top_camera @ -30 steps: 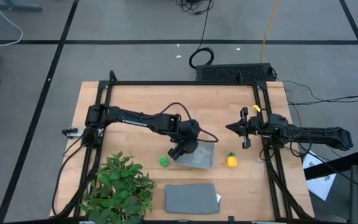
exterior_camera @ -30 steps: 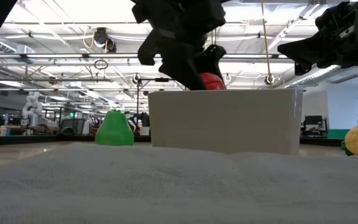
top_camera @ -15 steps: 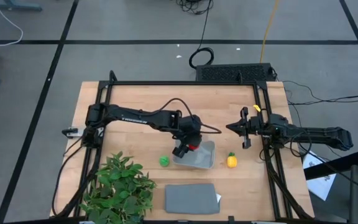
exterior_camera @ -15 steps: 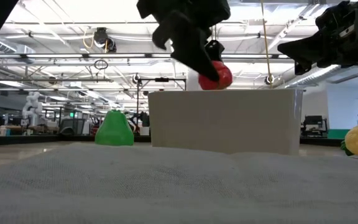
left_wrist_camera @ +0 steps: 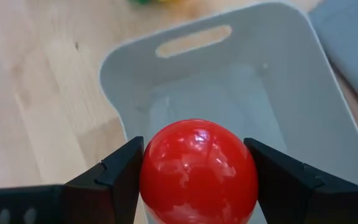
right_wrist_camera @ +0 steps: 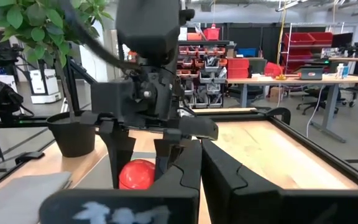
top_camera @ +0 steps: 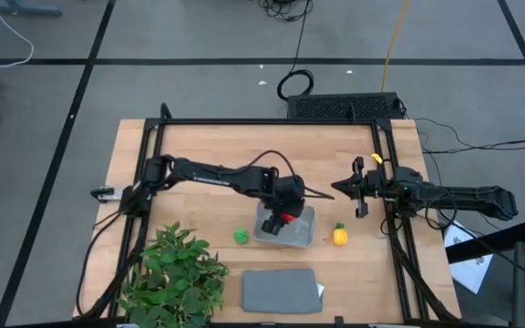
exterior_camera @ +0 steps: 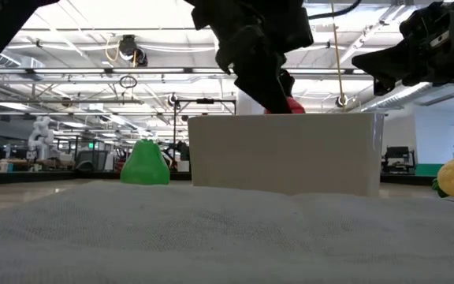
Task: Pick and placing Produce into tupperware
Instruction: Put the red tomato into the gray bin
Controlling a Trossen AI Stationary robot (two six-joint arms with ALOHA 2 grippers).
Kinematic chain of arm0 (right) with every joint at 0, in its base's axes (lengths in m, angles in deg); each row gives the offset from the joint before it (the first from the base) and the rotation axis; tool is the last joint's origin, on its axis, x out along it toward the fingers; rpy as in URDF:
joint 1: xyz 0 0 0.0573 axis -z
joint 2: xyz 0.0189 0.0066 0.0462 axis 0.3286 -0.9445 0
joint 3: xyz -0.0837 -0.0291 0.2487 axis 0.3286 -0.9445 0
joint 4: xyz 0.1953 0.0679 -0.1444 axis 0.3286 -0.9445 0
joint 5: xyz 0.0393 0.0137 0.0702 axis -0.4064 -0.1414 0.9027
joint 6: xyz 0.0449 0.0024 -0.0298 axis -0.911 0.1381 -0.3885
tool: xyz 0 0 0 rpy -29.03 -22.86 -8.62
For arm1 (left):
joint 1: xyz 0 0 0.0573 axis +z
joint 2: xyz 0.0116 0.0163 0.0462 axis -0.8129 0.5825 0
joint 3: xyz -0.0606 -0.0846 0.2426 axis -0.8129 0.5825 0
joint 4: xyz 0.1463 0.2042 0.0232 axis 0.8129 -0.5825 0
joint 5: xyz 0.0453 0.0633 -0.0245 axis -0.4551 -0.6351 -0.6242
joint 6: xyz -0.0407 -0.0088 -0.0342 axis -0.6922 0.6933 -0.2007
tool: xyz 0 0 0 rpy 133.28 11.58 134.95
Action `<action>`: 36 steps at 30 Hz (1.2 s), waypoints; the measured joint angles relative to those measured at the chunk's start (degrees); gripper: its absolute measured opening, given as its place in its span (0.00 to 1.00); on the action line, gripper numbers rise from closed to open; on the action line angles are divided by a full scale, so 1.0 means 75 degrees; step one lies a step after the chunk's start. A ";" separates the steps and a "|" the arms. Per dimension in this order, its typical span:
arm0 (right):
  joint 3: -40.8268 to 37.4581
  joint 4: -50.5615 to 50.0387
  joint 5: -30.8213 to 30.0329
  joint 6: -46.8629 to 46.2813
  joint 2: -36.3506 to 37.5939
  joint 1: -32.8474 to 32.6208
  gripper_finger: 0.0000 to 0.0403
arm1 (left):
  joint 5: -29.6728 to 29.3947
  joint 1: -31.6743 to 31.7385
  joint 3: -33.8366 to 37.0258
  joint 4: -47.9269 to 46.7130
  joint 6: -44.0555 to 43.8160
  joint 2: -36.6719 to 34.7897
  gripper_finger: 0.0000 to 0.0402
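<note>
In the high view, a flat grey mat [top_camera: 281, 290] lies at the lower centre, with the leafy plant [top_camera: 176, 273] at lower left. Just above the mat, the grey tupperware [top_camera: 296, 230] sits mid-frame, between the green round piece [top_camera: 241, 236] and the yellow piece [top_camera: 340, 235]. The left gripper [top_camera: 279, 221] hangs over the tupperware, pinching the red ball [left_wrist_camera: 197, 171] between both fingers. Farther up and right, the right gripper [top_camera: 339, 188] waits with its fingers pressed together, holding nothing.
</note>
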 joint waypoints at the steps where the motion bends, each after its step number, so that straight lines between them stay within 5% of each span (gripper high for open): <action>1: -0.0001 0.0000 0.0000 -0.0011 0.0000 0.0000 0.00 | -0.0021 -0.0014 -0.0072 -0.0175 -0.0043 0.0054 0.61; 12: 0.0000 -0.0006 0.0000 -0.0018 0.0000 0.0000 0.00 | 0.0060 -0.0096 -0.0135 -0.1153 0.0667 0.0081 0.61; 36: -0.0003 -0.0055 0.0000 -0.0020 0.0000 0.0000 0.00 | -0.0089 -0.0090 -0.0130 -0.1160 0.0690 0.0294 0.61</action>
